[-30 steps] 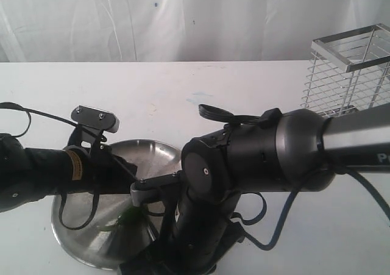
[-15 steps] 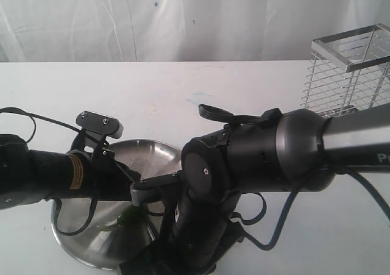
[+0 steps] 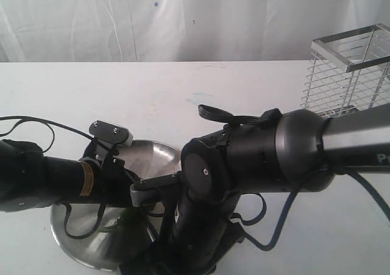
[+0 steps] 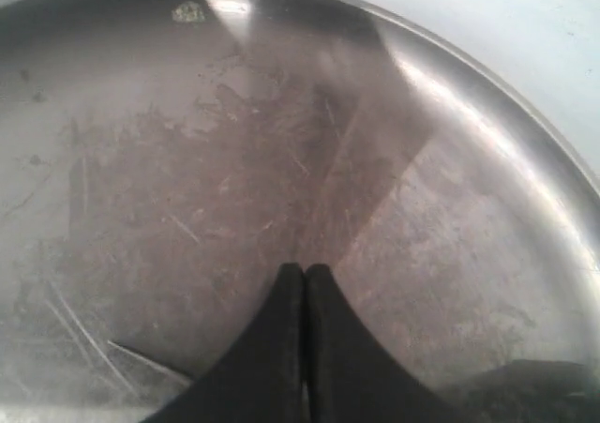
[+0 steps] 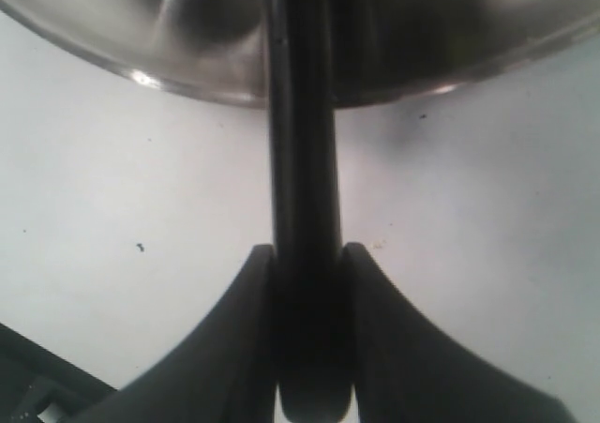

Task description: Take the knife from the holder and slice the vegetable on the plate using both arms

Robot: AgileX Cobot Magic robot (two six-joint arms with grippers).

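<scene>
Steel filled the lower left of the exterior view, where the plate [image 3: 159,155] sat on the white table [image 3: 183,98] with a dark-green pepper [image 3: 127,217] lying in it, mostly screened by the two arms. Its scuffed, shiny bowl took up nearly the whole left wrist view [image 4: 187,160], and no pepper showed in that stretch of it. The holder [image 3: 347,74] stood at the far right edge of the table, well apart from the plate; what it held could not be made out through the mesh. The left arm [image 3: 42,180] reached in low from the left, lying almost level across the plate's rim, and the left gripper [image 4: 304,273] hung over the plate's bowl with its two black fingertips pressed together and nothing seen between them. The right arm [image 3: 274,153] came in from the right and bent steeply down at its big joint beside the plate. The right gripper [image 5: 307,264] was clamped on the black handle of the knife [image 5: 305,160], which ran straight out from the fingers, over the table and across the plate's rim.
</scene>
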